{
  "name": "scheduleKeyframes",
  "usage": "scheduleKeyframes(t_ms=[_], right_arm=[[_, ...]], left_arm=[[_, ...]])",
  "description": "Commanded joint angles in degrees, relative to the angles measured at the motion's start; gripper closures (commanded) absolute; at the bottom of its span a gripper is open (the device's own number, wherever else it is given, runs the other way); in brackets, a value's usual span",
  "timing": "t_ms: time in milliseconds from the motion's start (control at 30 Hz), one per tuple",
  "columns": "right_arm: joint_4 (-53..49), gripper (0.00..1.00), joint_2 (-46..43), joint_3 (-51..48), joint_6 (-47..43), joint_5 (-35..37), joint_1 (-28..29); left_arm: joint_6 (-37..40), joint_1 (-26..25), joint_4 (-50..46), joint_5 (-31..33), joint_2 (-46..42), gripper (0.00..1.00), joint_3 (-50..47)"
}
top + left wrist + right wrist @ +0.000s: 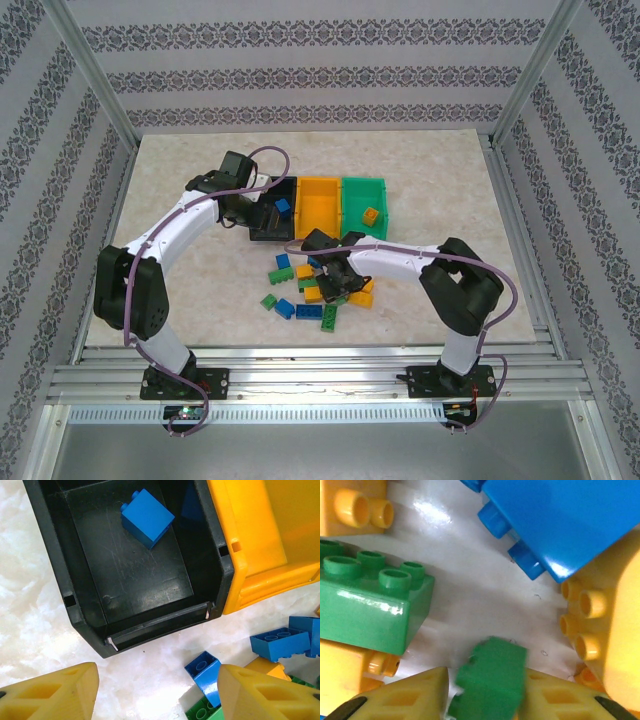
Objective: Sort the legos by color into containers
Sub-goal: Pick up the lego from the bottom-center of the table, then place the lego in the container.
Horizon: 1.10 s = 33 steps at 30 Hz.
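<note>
Three bins stand in a row: black, orange-yellow and green. A blue lego lies inside the black bin. My left gripper hovers open over the bare table just in front of that bin, with nothing between its fingers; from above the left gripper shows at the black bin. My right gripper is down in the lego pile, shut on a small green lego that looks blurred. From above, the right gripper sits amid the pile.
Near the held piece lie a large green lego, a blue one and yellow ones. Blue legos and a green one lie beside the left fingers. A yellowish lego sits in the green bin.
</note>
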State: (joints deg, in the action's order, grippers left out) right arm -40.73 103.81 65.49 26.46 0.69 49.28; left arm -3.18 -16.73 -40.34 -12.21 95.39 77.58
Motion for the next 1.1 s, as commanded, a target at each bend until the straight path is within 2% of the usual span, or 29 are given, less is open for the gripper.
scheduleKeyframes(t_ms=[0,200,333,467,600,667,733,800,933,1067], right_arm=[[-0.3,0.69,-0.4,1.0,0.5,0.8,0.4],[-1.1,0.74,-4.1,3.9,-1.0,1.2,-1.0],[0.4,0.74,-5.5,8.6,-3.7,0.1,-4.9],[3.2,0.74,-2.6,16.2,-6.2,-0.5,-10.1],[5.0,0.72,4.3,25.6,-7.0,-2.0,-14.2],[5.0,0.68,7.6,30.1,-7.1,-3.2,-15.6],[4.0,0.56,10.6,34.1,-7.4,-3.7,-16.3],[3.2,0.51,11.9,36.6,-8.1,-4.0,-16.2],[3.8,0.51,9.8,33.6,-8.2,-4.2,-16.0],[5.6,0.51,3.7,23.5,-7.6,-3.4,-16.1]], left_arm=[[1.0,0.6,-1.0,-0.6,-1.7,0.36,-0.2],[1.0,0.6,-1.0,-0.7,-1.5,0.36,-0.2],[1.1,0.6,-0.9,-0.7,-1.4,0.36,-0.3],[1.1,0.6,-1.0,-0.6,-1.4,0.36,-0.3],[1.0,0.6,-0.7,-0.4,-1.3,0.36,-0.6],[1.1,0.6,-0.8,-0.3,-1.1,0.36,-0.5],[1.2,0.6,-0.9,0.2,-1.2,0.36,-0.6],[1.2,0.6,-1.0,0.6,-1.2,0.36,-0.5],[1.2,0.6,-0.8,0.6,-1.5,0.36,-0.7],[1.2,0.6,-0.9,0.4,-1.3,0.36,-0.6]])
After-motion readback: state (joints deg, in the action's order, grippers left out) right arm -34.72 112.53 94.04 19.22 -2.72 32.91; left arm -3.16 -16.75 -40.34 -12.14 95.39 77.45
